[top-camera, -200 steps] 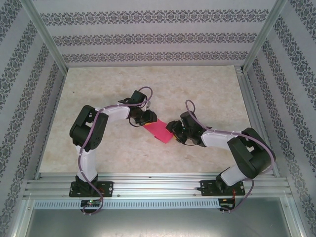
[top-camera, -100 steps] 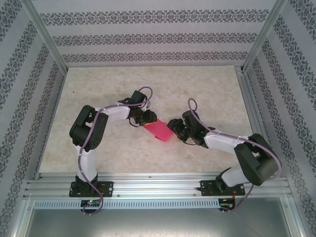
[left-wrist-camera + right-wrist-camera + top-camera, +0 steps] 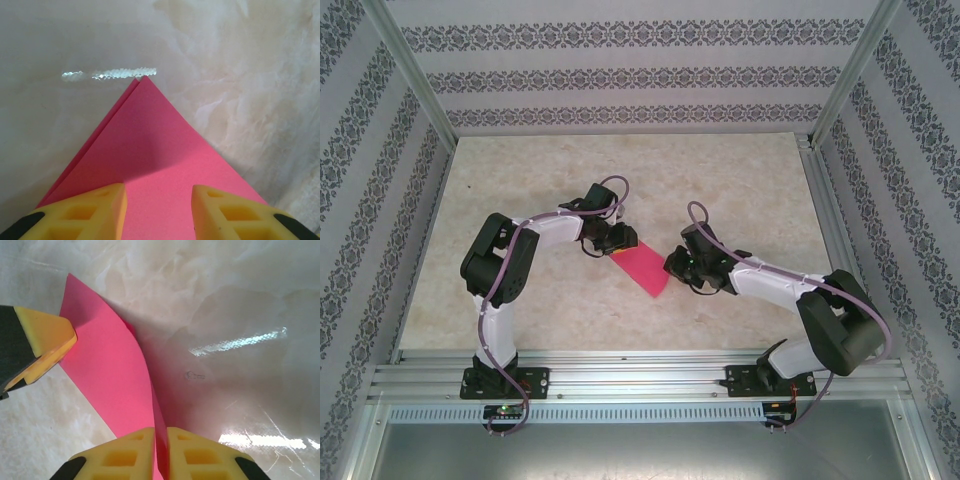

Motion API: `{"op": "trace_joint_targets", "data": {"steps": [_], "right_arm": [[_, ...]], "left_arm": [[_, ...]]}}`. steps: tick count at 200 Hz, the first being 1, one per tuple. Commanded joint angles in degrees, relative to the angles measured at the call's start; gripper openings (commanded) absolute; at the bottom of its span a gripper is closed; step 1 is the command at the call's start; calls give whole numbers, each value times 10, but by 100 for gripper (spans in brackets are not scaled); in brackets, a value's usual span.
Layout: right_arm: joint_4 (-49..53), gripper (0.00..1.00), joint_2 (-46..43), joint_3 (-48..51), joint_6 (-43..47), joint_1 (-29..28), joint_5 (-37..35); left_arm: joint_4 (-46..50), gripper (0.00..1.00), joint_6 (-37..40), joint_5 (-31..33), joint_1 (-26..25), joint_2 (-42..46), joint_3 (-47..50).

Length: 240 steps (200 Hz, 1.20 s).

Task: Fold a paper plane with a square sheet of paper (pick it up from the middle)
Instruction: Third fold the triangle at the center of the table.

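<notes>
Top: paper lay at centre, narrower than a second before. My right gripper had swung in at its 3 o'clock edge.
Left wrist: left gripper fingers apart, resting on the doubled sheet, tip at 12.
Right wrist: jaws had just clamped on the raised edge, so I judged a fold was under way.

My right gripper has clamped shut on the paper edge and lifted it, narrowing its outline
</notes>
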State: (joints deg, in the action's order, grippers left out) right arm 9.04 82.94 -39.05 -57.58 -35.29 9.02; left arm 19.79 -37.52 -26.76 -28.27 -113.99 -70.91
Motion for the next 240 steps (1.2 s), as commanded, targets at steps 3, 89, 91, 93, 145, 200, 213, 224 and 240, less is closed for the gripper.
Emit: {"op": "trace_joint_targets", "data": {"steps": [3,89,91,93,145,200,213,224,240], "right_arm": [[25,8,12,-33,55,-22,-29],[141,0,71,-133,198,-70,-56],[141,0,73,-135,199,-72,-54],[141,0,75,-136,201,-72,-51],[140,0,113,-174,213,-91,-31],[59,0,145,-175,151,-89,-1],[46,0,153,-174,138,-88,-2],[34,0,161,-176,130,-86,11],[27,0,173,-178,121,-86,11]], "left_arm": [[13,41,-1,-2,-7,13,13],[-1,41,-21,18,-7,30,26],[-1,41,-22,19,-7,30,26],[-2,41,-24,20,-7,31,27],[-18,40,-40,28,-6,39,37],[-32,40,-51,32,-6,41,47],[-33,40,-52,31,-6,41,47],[-38,40,-53,29,-6,41,50],[-38,40,-54,28,-6,39,50]]}}
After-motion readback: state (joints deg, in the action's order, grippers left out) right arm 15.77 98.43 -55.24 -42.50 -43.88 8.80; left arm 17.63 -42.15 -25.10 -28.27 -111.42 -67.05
